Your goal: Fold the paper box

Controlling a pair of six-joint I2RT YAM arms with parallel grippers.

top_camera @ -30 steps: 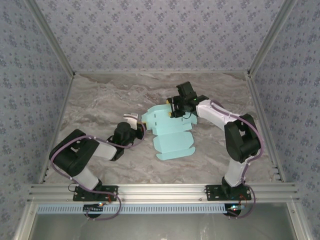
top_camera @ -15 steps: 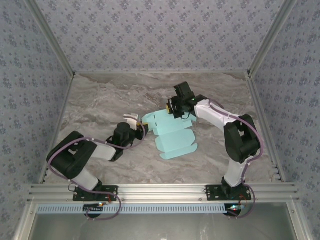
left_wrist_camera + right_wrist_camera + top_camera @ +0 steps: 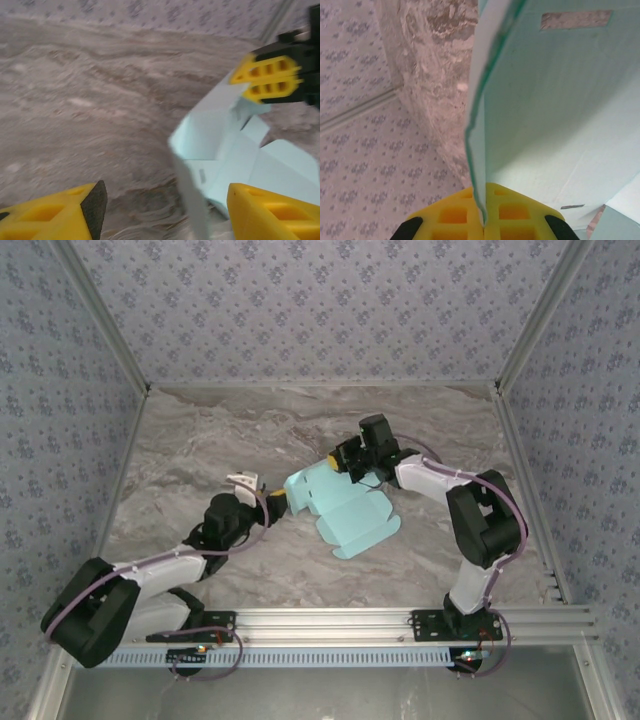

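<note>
The paper box (image 3: 345,508) is a pale cyan die-cut sheet, partly folded, lying mid-table with its far-left panel lifted. My right gripper (image 3: 332,460) is shut on that panel's far edge; in the right wrist view the yellow fingers (image 3: 520,220) pinch the thin card edge (image 3: 479,150). My left gripper (image 3: 265,492) stands open just left of the box. In the left wrist view (image 3: 167,215) a raised flap (image 3: 192,200) of the paper box (image 3: 225,150) stands between the spread fingers, touching neither. The right gripper (image 3: 270,80) shows there on the card's top.
The marble-patterned tabletop (image 3: 200,450) is walled by patterned panels at the back and sides (image 3: 320,310). An aluminium rail (image 3: 330,620) runs along the near edge by the arm bases.
The left gripper has opened and let go of the box's left edge, and its arm has swung back to the left. The right gripper closed on the far panel and the box shifted right.
</note>
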